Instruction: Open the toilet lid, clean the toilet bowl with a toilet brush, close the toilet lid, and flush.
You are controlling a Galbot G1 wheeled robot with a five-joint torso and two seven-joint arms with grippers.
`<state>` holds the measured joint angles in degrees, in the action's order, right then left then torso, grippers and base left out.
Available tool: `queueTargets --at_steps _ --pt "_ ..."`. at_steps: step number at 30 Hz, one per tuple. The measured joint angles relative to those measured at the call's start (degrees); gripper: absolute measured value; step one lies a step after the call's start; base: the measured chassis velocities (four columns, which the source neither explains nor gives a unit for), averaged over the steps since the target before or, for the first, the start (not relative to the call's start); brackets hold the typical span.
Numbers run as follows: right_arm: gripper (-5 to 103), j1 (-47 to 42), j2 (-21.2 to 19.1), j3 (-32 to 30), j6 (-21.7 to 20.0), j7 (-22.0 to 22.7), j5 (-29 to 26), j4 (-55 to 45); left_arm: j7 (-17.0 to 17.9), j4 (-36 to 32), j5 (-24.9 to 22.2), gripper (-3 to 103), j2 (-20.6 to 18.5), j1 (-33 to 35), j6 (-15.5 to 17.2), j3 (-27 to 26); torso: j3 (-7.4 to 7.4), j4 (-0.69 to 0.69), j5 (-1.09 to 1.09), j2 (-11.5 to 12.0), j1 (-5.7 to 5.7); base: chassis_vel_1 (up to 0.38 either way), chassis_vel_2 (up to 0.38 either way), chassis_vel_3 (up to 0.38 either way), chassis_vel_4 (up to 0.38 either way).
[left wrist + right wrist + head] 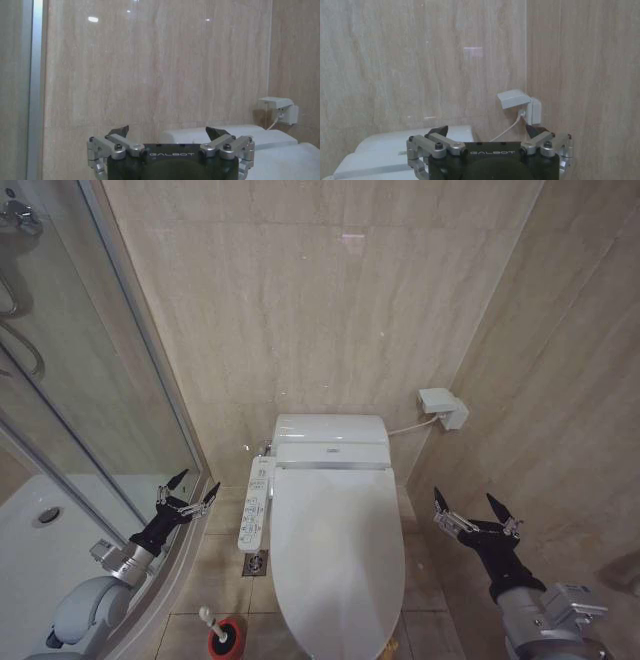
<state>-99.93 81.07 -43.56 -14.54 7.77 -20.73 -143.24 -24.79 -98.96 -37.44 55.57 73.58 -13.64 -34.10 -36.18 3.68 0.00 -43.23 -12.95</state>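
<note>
The glossy white toilet lid lies flat and shut over the bowl, so the toilet bowl is hidden beneath it. The toilet brush stands with its white handle in a red holder cup on the floor, left of the toilet's front. My left gripper hangs open left of the toilet beside the button panel, holding nothing. My right gripper hangs open to the right of the lid, near the side wall, also holding nothing. Both grippers, left and right, face the back wall in the wrist views.
A glass shower enclosure with a white tray runs along the left. A wall socket box with a cable sits right of the tank. A floor drain lies between panel and brush. Tiled walls close in behind and on the right.
</note>
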Motion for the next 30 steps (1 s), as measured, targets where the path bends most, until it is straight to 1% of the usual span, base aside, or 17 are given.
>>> queueTargets --at_steps 8,9,12,13,16,20,21,24,25,26,27,30 --pt "100 0.0 0.0 0.0 0.0 0.0 0.0 0.0 -0.09 0.45 -0.01 100 0.17 0.07 -0.46 0.1 0.0 -0.01 -0.01 0.0 -0.01 -0.069 0.099 0.078 -0.087" --pt "100 0.0 0.0 0.0 0.0 0.0 0.0 0.0 -0.12 0.53 -0.01 100 0.19 0.11 -0.54 0.09 0.0 -0.03 0.0 0.0 -0.01 -0.085 0.097 0.1 -0.099" --pt "100 0.0 0.0 0.0 0.0 0.0 0.0 0.0 -0.2 0.78 -0.02 100 0.2 0.14 -0.72 0.12 0.0 -0.01 -0.01 0.0 -0.01 -0.083 0.092 0.088 -0.087" --pt "100 0.0 0.0 0.0 0.0 0.0 0.0 0.0 -0.34 1.2 -0.07 100 0.11 -0.04 -0.93 0.3 -0.01 0.01 0.0 0.01 -0.02 -0.035 0.05 0.051 -0.077" --pt "100 0.0 0.0 0.0 0.0 0.0 0.0 0.0 -0.71 1.87 -0.11 100 -0.16 -0.48 -1.25 0.54 -0.01 -0.01 -0.01 0.0 -0.02 -0.012 0.017 0.012 -0.013" --pt "100 0.0 0.0 0.0 0.0 0.0 0.0 0.0 -1.19 4.38 -0.37 100 -0.78 -2.31 -2.4 1.52 0.0 -0.01 -0.01 0.0 0.0 0.0 0.0 0.0 0.0" --pt "100 0.0 0.0 0.0 0.0 0.0 0.0 0.0 -1.95 5.96 -0.68 84 -1.18 -3.31 -2.98 2.06 0.0 0.0 -0.01 0.0 0.0 0.0 0.0 0.0 0.0" --pt "100 0.0 0.0 0.0 0.0 0.0 0.0 0.0 -4.27 9.47 -1.7 84 -2.07 -5.48 -4.19 2.95 0.0 -0.01 -0.01 0.0 0.0 0.0 0.0 0.0 0.0" --pt "100 0.0 0.0 0.0 0.0 0.0 0.0 0.0 -4.27 9.47 -1.7 84 -2.07 -5.48 -4.19 2.95 0.0 -0.01 -0.01 0.0 0.0 0.0 0.0 0.0 0.0" --pt "100 0.0 0.0 0.0 0.0 0.0 0.0 0.0 -5.15 10.87 -2.2 84 -2.38 -6.43 -4.79 3.29 0.0 -0.02 -0.02 0.0 0.0 0.0 0.0 0.0 0.0" --pt "100 0.0 0.0 0.0 0.0 0.0 0.0 0.0 -6.2 12.72 -2.73 57 -2.81 -7.73 -5.43 3.82 0.0 -0.02 0.0 0.0 0.0 0.0 0.0 0.0 0.0" --pt "100 0.0 0.0 0.0 0.0 0.0 0.0 0.0 -7.19 15.4 -3.56 57 -3.4 -9.94 -5.95 5.11 -0.01 -0.01 -0.01 0.0 0.0 0.0 0.0 0.0 0.0"
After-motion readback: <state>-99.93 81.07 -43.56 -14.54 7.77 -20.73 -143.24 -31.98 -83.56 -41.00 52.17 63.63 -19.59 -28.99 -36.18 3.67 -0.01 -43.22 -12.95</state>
